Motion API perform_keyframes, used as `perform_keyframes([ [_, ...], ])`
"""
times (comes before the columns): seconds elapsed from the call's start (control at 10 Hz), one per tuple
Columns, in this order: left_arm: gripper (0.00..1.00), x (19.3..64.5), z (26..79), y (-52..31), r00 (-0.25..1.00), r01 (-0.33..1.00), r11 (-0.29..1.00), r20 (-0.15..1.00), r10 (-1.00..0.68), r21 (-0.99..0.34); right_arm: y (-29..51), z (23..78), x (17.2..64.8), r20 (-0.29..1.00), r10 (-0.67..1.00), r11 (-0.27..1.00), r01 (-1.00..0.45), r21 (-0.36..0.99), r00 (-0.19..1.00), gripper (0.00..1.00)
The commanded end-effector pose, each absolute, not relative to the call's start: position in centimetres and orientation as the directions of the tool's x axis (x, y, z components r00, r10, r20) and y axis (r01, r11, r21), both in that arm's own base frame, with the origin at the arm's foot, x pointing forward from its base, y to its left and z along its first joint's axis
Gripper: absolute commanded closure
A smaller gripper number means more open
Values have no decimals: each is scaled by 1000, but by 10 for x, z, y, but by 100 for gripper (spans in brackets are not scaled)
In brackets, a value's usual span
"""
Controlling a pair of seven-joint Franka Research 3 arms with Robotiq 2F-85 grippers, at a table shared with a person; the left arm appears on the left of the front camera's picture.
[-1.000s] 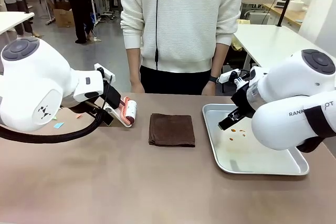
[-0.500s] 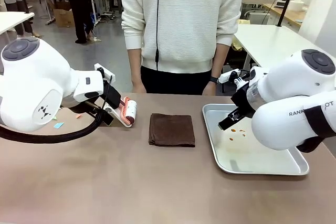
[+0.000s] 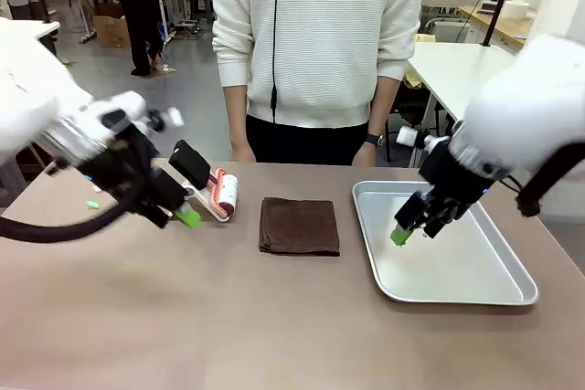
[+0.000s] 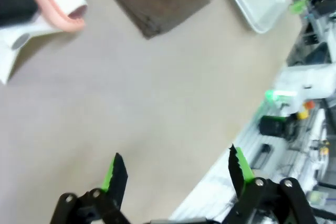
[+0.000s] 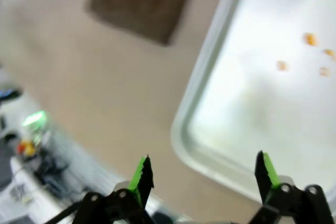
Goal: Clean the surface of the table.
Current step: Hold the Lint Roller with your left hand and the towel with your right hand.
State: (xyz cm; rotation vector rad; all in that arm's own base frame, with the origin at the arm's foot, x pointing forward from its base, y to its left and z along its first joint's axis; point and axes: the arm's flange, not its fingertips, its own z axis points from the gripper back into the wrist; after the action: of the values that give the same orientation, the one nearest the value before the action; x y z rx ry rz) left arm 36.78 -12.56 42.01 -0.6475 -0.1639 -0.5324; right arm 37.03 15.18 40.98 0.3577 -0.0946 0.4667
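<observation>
Left wrist view: the left gripper (image 4: pixel 177 167) hangs with its jaws spread wide and empty over the bare brown table (image 4: pixel 131 103). Just beyond it lie a pink-and-white lint roller (image 3: pixel 224 194) and then a folded brown cloth (image 3: pixel 299 226). The right gripper (image 3: pixel 402 233), equally wide and empty, hovers over the metal tray (image 3: pixel 475 280), which holds a few orange crumbs (image 5: pixel 310 39). A person (image 3: pixel 315 43) stands at the table's far edge.

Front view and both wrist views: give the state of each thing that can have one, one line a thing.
left gripper: open, empty, above the table
right gripper: open, empty, above the tray
cloth: folded, flat on the table
lint roller: lying on the table, not gripped
tray: flat on the table, a few orange crumbs in it
</observation>
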Motion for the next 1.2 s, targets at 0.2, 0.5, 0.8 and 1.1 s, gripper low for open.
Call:
perform_keyframes([
  [0.2, 0, 370, 446, 8, 930, 318, 620, 364, -56, -718, 59, 439, 358, 107, 61, 550, -123, 826, 992, 0],
  [0.5, 0, 323, 460, 87, 871, 231, 537, 419, 258, -811, -22, 428, 321, 105, -275, 375, 6, 927, 956, 0],
  [0.8, 0, 285, 445, 91, 796, 134, 474, 379, 472, -870, -92, 408, 296, 79, -476, 288, 71, 955, 876, 0],
  [1.1, 0, 249, 418, 97, 705, 58, 378, 306, 640, -924, -143, 379, 280, 9, -601, 191, 133, 973, 799, 0],
])
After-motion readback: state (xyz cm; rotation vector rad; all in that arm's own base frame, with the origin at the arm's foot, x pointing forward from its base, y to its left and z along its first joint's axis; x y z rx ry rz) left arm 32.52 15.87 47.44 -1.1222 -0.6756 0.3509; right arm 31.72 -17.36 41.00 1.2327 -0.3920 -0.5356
